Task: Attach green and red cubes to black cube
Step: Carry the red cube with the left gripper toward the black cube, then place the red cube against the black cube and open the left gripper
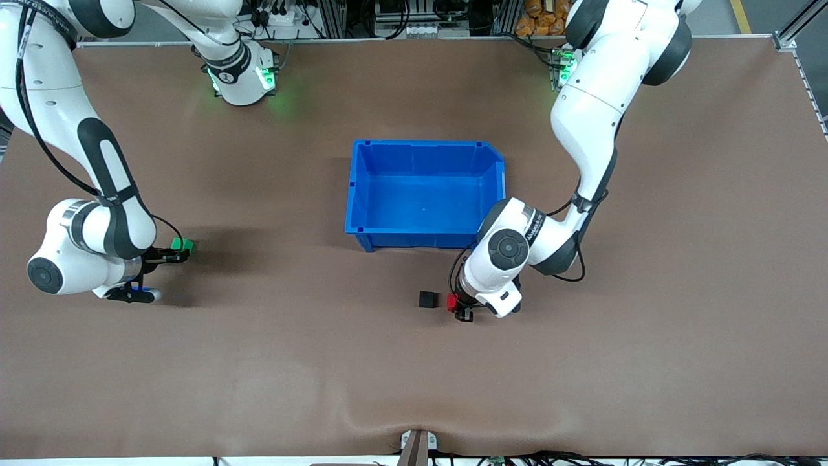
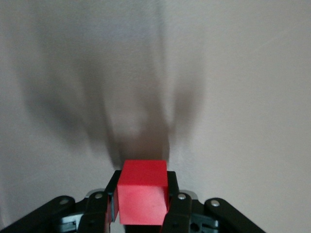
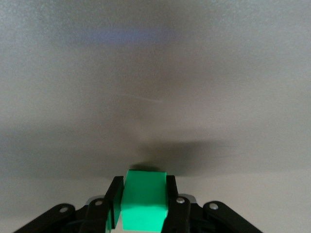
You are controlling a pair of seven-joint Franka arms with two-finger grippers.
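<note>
Two small, stiff, seemingly light cubes are pinched on flat side faces: the red cube (image 1: 451,302) in the left hand (image 1: 458,307) just beside the black cube (image 1: 427,299) on the counter (image 1: 272,362), the green cube (image 1: 182,244) in the right hand (image 1: 173,254) well apart.

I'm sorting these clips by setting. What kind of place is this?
Most likely a robotics lab or test bench: two arms work at a bare brown table holding only a blue bin and small cubes, with aluminium framing and loose cables along the edge by the arms' bases.
</note>
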